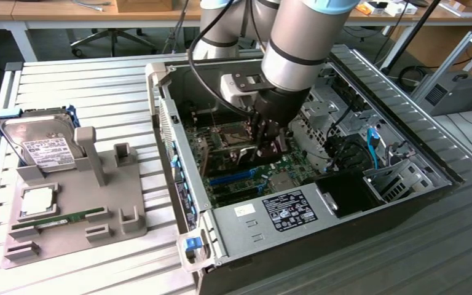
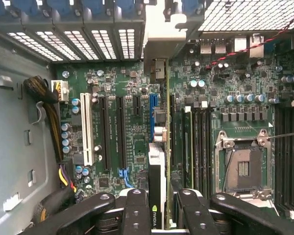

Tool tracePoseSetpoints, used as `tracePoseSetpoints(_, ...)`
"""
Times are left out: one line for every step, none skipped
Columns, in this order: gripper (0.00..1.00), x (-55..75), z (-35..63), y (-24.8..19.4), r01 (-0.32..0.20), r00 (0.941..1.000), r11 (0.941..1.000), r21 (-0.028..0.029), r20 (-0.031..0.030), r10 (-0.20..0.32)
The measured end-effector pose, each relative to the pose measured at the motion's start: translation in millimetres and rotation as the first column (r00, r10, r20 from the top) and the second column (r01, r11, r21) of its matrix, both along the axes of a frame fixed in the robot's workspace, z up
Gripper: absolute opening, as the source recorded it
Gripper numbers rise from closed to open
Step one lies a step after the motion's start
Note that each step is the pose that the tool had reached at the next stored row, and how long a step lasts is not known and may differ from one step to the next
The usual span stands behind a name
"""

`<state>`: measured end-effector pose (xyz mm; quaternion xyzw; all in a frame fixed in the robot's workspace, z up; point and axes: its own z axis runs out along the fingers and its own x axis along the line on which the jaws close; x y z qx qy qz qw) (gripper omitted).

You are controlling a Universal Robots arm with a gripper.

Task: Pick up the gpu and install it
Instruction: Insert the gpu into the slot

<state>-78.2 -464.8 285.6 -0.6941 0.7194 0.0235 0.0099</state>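
**Gpu clamped on edge over the motherboard**

The gripper (image 2: 161,215) is partly closed, and its two black fingers (image 2: 136,210) squeeze the gpu (image 2: 157,181) from either side. In the wrist view the card is seen edge-on, running straight out ahead of the gripper. It shows a narrow pale strip with a green NVIDIA mark near the fingertips and a thin dark layer along one side.

In the exterior view the arm (image 1: 297,49) reaches down into the open computer case (image 1: 302,227), which lies on its side on the slatted table (image 1: 80,80). The gripper (image 1: 267,138) is low inside the case, and the gpu (image 1: 274,153) shows as a dark piece hanging just under it, close above the green motherboard (image 2: 122,98). Whether the card touches the board cannot be told.

A blue slot (image 2: 152,115) lies alongside the card, just left of its edge in the wrist view. The open CPU socket (image 2: 242,166) sits off to one side of the gripper.

Well away from the gripper, toward the exterior view's left, a grey holder (image 1: 80,203) on the table carries an upright hard drive (image 1: 43,144) and a flat green memory stick (image 1: 72,218).
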Motion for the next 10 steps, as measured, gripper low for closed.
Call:
tracePoseSetpoints(0.27,-0.3,-0.8,-0.1,0.000,1.0000,1.0000,0.0000,0.0005,0.000)
tracePoseSetpoints(0.27,-0.5,-1.3,-0.1,-0.001,1.0000,1.0000,-0.0002,0.0010,0.001)
tracePoseSetpoints(0.27,-0.7,-1.3,-0.1,-0.001,1.0000,1.0000,-0.0003,0.0013,0.001)
tracePoseSetpoints(0.27,-1.1,-1.5,-0.1,-0.001,1.0000,1.0000,-0.0004,0.0021,0.001)
tracePoseSetpoints(0.27,-1.5,-1.7,-0.1,-0.001,1.0000,1.0000,-0.0003,0.0032,0.001)
tracePoseSetpoints(0.27,-2.0,-1.9,0.0,-0.002,1.0000,1.0000,-0.0001,0.0046,0.002)
tracePoseSetpoints(0.27,-2.2,-2.0,0.0,-0.002,1.0000,1.0000,-0.0001,0.0058,0.002)
tracePoseSetpoints(0.27,-2.4,-2.0,0.0,-0.003,1.0000,1.0000,-0.0001,0.0063,0.003)
tracePoseSetpoints(0.27,-2.9,-2.0,-0.1,-0.003,1.0000,1.0000,-0.0001,0.0069,0.003)
tracePoseSetpoints(0.27,-3.9,-2.1,-0.1,-0.003,1.0000,1.0000,-0.0001,0.0072,0.003)
